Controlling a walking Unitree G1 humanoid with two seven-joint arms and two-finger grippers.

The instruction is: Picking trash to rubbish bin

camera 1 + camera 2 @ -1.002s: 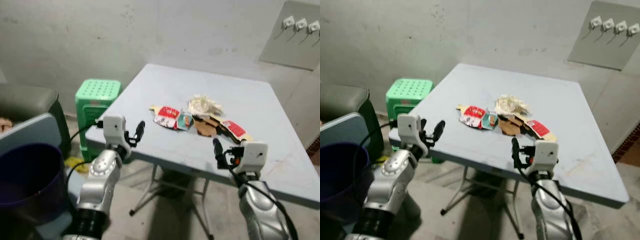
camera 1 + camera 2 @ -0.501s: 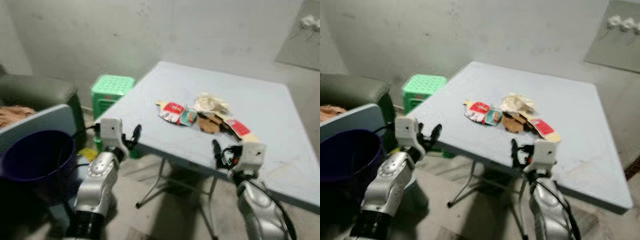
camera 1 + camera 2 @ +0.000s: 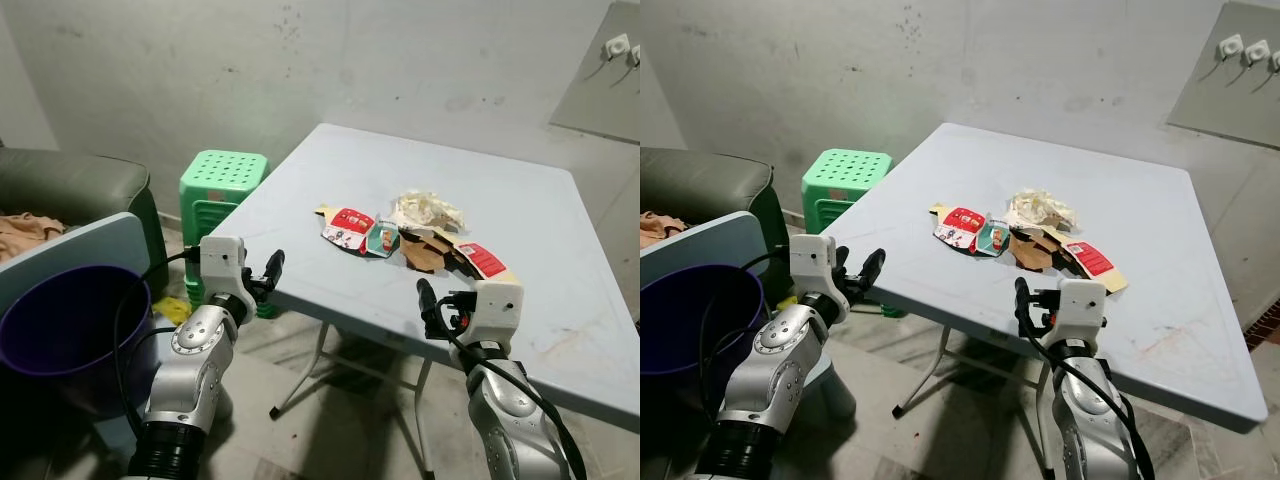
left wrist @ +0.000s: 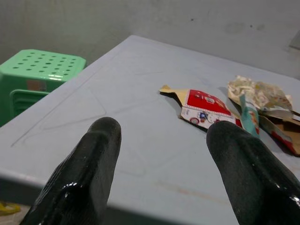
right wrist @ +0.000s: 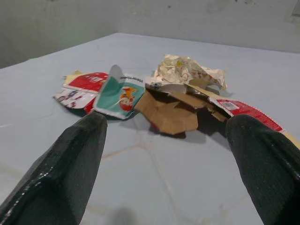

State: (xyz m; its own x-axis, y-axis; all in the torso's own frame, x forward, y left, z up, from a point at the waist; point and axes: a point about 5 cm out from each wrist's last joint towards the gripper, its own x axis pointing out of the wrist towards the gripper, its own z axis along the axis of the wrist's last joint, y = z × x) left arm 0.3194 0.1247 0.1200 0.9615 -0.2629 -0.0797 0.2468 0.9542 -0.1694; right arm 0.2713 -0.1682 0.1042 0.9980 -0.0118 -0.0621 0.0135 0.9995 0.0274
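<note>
Right gripper poised at near table edge, fingers spread wide, nothing held; left gripper likewise wide and empty, just off left edge of pale blue square tabletop. Trash heaped mid-table, well ahead of both: red-and-white flattened wrapper, small teal sachet, torn brown cardboard scrap, crumpled cream paper wad, red-labelled flat card. Purple round plastic bin low at robot's left, below table height; green perforated plastic stool behind. Risks judged: bent wrappers with edges raised off surface, liable to slip from closing fingers; overlapping pieces likely to drag neighbours off edge; long carry leftward to bin inviting a drop short of rim.
</note>
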